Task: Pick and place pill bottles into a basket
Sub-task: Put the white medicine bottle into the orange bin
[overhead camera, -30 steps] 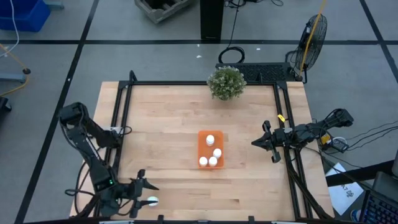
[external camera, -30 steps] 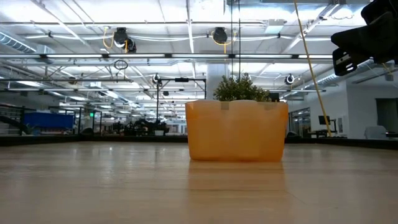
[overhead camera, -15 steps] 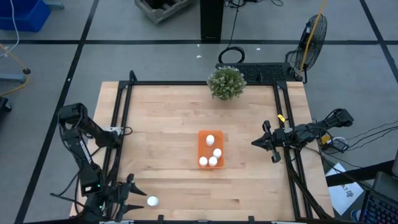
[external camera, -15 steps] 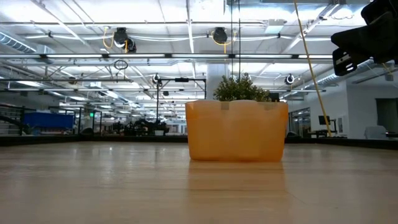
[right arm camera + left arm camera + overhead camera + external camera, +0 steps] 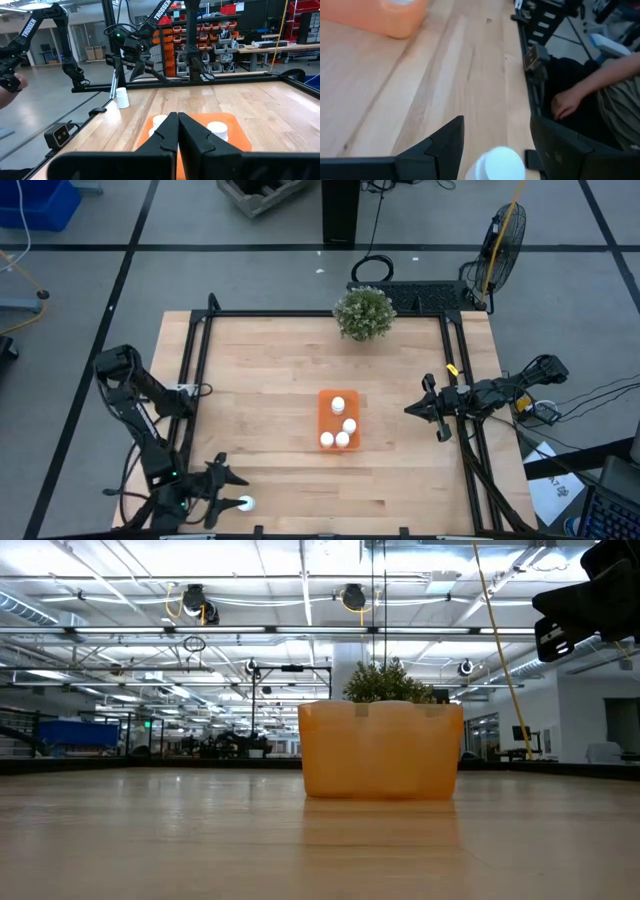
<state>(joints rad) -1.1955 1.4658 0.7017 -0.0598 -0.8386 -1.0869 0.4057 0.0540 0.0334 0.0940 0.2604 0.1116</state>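
One white pill bottle (image 5: 245,503) stands upright on the table near the front left corner. In the left wrist view, the bottle (image 5: 497,164) shows between the tips of my open left gripper (image 5: 495,145); I see no touch. In the high view my left gripper (image 5: 230,486) is just beside it. The orange basket (image 5: 338,420) lies flat at the table's middle with several white bottles (image 5: 342,438) standing in it. My right gripper (image 5: 415,408) is shut and empty, right of the basket, above the table.
A green potted plant (image 5: 364,311) stands at the far edge. Black frame rails (image 5: 190,380) run along the table's left and right sides. A person's hand (image 5: 565,102) shows beyond the table's edge in the left wrist view. Bare wood lies between the lone bottle and the basket.
My left gripper drew back from the lone bottle toward the table's near left corner, then came back toward the bottle to about where it was. The bottle has stayed in place.
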